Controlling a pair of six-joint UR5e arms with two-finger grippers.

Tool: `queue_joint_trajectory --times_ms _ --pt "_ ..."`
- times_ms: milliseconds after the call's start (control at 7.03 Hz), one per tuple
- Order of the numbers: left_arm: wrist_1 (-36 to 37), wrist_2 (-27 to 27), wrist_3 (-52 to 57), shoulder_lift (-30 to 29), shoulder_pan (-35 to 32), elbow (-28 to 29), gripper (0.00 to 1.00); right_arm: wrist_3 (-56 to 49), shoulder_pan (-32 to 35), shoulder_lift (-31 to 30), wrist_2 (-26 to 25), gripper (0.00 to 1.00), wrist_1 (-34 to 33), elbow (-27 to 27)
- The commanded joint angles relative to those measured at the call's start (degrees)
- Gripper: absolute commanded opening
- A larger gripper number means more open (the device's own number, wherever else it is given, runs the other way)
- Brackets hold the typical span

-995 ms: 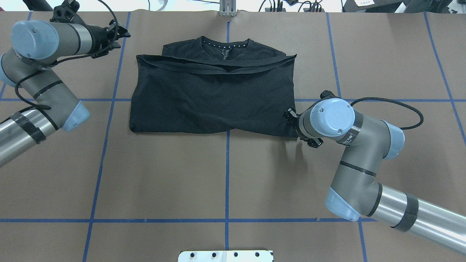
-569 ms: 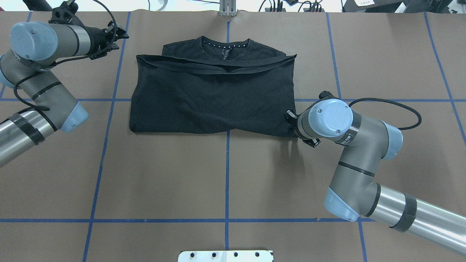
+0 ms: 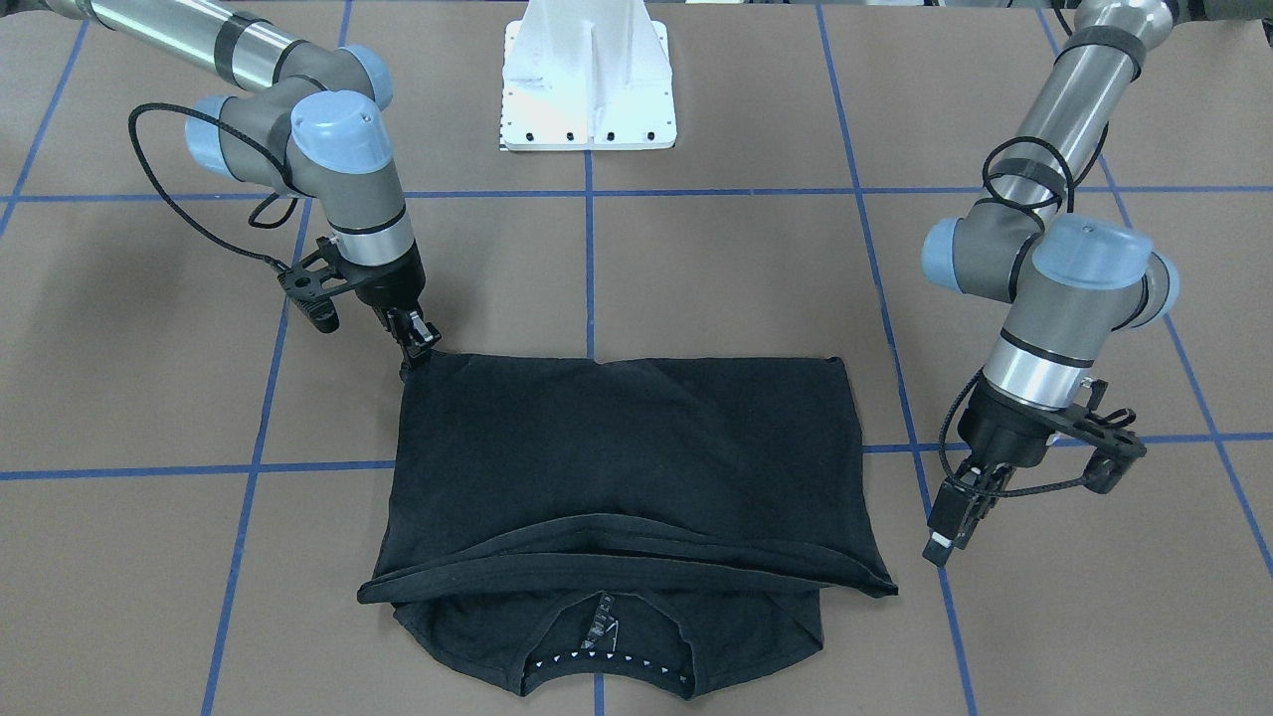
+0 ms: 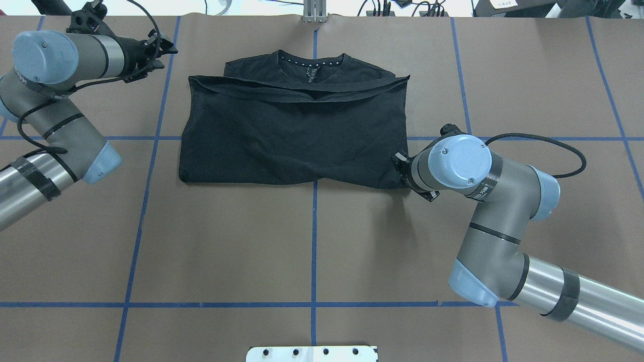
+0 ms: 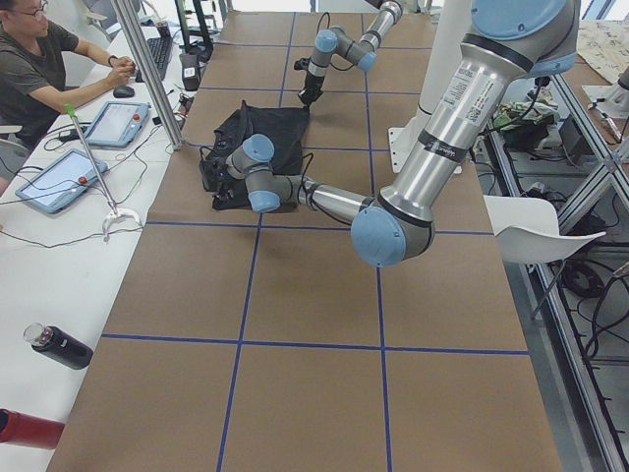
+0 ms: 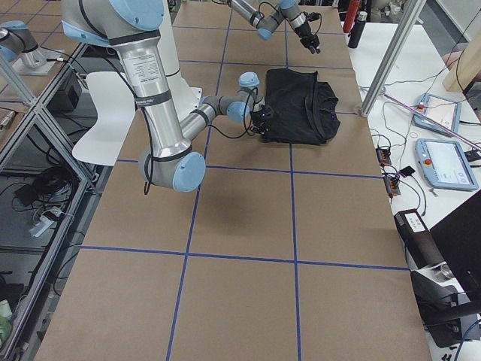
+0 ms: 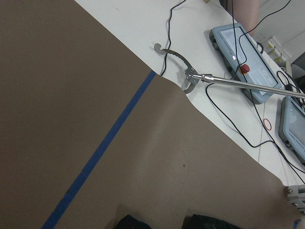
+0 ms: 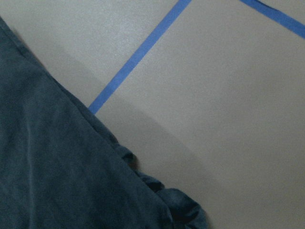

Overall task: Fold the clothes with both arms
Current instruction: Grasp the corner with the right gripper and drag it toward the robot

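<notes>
Right pincer (image 3: pixel 419 344) on T-shirt (image 3: pixel 617 447) corner, collar (image 3: pixel 607 668) outward

The right arm (image 4: pixel 503 221) comes in low with a bent elbow, and its wrist points straight down. The right gripper (image 3: pixel 420 343) has its fingers pressed together on one corner of the black T-shirt (image 3: pixel 617 447). The left arm (image 3: pixel 1069 288) is folded at the elbow, and its wrist points down with a large tilt. The left gripper (image 3: pixel 945 537) hangs free and touches nothing. In the left wrist view its two fingertips (image 7: pixel 133 223) show at the bottom edge with a gap between them
</notes>
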Motion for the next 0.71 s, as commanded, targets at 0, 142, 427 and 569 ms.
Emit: queue_joint_trajectory --times_ms 0,142,427,569 --pt "0.07 -1.36 0.28 0.53 0.01 -3.12 0.6 -0.05 0.25 -5.44 1.78 0.0 -0.89 9.22" --pt "0.07 -2.06 0.37 0.45 0.1 -3.3 0.64 0.12 -0.1 -10.52 1.87 0.0 -0.89 15.01" --pt "0.16 -3.65 0.55 0.45 0.01 -3.3 0.64 1.0 -1.95 -12.59 1.87 0.0 -2.9 18.41" --pt "0.16 -5.83 0.55 0.45 0.01 -3.74 0.64 1.18 -5.78 -14.68 2.74 0.0 -6.57 23.46"
